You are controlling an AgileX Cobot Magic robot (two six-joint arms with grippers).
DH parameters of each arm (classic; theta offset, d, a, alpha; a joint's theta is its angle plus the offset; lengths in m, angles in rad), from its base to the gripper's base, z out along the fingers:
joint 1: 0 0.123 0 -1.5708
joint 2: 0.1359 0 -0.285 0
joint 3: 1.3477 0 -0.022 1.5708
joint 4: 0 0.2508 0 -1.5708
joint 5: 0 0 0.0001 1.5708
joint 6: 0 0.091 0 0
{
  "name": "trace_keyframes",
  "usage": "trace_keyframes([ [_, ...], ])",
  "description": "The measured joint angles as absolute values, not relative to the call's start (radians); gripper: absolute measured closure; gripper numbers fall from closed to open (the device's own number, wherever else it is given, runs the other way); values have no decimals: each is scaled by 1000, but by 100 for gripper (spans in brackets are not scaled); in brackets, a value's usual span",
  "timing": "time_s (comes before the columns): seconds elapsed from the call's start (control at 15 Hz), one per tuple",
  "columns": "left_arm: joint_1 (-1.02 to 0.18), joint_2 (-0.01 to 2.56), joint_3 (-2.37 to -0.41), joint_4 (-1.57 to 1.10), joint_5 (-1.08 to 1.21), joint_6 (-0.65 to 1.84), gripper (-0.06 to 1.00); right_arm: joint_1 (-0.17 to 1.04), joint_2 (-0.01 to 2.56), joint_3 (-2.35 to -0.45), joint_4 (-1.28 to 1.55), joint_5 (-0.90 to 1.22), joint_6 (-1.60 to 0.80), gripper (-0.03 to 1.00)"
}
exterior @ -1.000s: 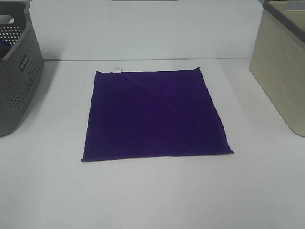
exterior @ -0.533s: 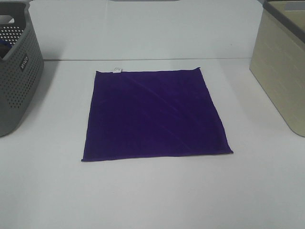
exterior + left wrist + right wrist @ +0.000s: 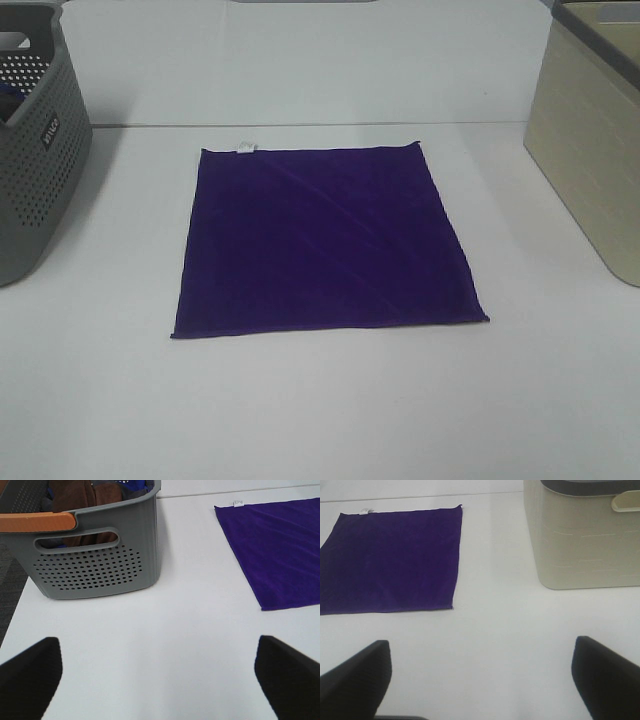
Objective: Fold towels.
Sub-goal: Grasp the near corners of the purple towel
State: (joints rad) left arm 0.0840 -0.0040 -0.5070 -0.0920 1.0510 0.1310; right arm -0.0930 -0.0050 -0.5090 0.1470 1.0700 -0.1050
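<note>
The deep purple towel (image 3: pixel 320 240) lies flat and spread out as a square in the middle of the white table, with its small white tag (image 3: pixel 246 148) at the far left corner. It also shows in the left wrist view (image 3: pixel 280 555) and in the right wrist view (image 3: pixel 390 560). Neither gripper shows in the exterior high view. My left gripper (image 3: pixel 157 680) is open and empty, above bare table to the left of the towel. My right gripper (image 3: pixel 480 680) is open and empty, above bare table to the right of the towel.
A grey perforated basket (image 3: pixel 30 150) stands at the left edge and holds brown and blue cloths (image 3: pixel 85 495). A beige bin (image 3: pixel 590 130) stands at the right edge. The white table (image 3: pixel 320 420) shows in front of the towel.
</note>
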Motion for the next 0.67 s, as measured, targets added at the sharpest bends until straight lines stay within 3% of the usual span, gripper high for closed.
trace_keyframes([
  [0.67, 84, -4, -507, -91, 1051, 131, -4, -93, -5, -509, 129, 1070, -105, 0],
])
